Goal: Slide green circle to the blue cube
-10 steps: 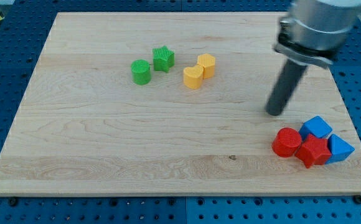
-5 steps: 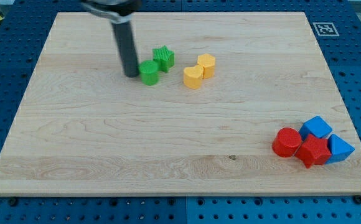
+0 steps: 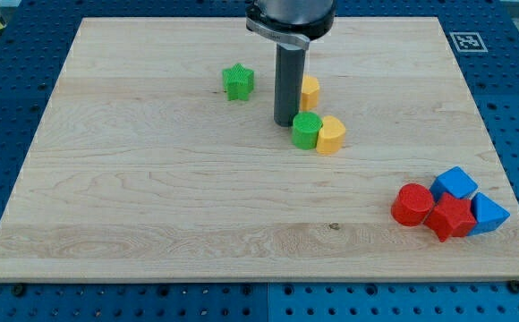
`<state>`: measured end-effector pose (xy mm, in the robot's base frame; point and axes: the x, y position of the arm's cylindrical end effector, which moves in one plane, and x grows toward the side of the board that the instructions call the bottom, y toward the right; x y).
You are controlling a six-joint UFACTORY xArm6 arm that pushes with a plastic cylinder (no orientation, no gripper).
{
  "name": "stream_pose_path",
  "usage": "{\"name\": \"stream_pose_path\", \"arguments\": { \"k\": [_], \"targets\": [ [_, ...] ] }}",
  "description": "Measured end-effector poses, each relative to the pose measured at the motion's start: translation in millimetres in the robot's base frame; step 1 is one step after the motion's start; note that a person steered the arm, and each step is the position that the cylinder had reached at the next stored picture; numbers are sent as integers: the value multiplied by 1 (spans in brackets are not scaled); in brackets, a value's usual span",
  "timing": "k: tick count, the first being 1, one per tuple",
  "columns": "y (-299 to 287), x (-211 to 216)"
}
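The green circle (image 3: 306,131) sits near the board's middle, touching a yellow block (image 3: 331,135) on its right. My tip (image 3: 285,122) rests just to the upper left of the green circle, against it. The blue cube (image 3: 455,183) is at the lower right, in a cluster with a red cylinder (image 3: 412,204), a red block (image 3: 449,218) and a blue triangular block (image 3: 488,214).
A green star (image 3: 237,81) lies at the upper left of the tip. A second yellow block (image 3: 310,91) is partly hidden behind the rod. The wooden board (image 3: 152,206) lies on a blue pegboard table.
The rod swept from the right to the green circle's left, then pushed it right and down. One yellow block has moved along with it; the green star stayed.
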<state>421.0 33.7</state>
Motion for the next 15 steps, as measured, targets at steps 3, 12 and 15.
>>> {"name": "stream_pose_path", "arguments": {
  "k": [3, 12, 15],
  "targets": [
    [99, 31],
    [44, 63],
    [85, 68]
  ]
}}
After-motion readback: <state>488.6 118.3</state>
